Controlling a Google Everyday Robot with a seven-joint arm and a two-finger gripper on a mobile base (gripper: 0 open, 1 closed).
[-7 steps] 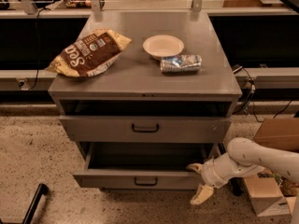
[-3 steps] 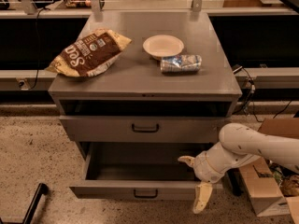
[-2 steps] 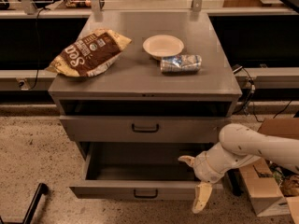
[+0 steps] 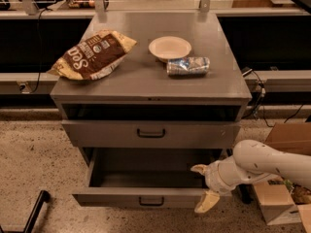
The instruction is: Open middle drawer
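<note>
The middle drawer [image 4: 146, 197] is a wide, shallow grey drawer with a small dark bar handle [image 4: 151, 201]. It stands pulled well out of the cabinet, and its inside looks empty. My gripper [image 4: 198, 188] is at the drawer's right front corner, on a white arm coming in from the right. It is open. One cream finger [image 4: 199, 169] reaches over the drawer's inside and the other [image 4: 206, 203] hangs in front of the drawer's front. The taller-fronted top drawer [image 4: 150, 133] above is out a little.
On the cabinet top [image 4: 214, 76] lie a brown chip bag [image 4: 92, 55], a white bowl [image 4: 169, 47] and a silver can [image 4: 188, 66]. Cardboard boxes [image 4: 282, 178] stand on the floor at the right. A black bar [image 4: 34, 212] is at the lower left.
The middle drawer has come further out toward me, and my gripper moved up along its right front corner. Over the last second the drawer has stayed still while my gripper has kept moving.
</note>
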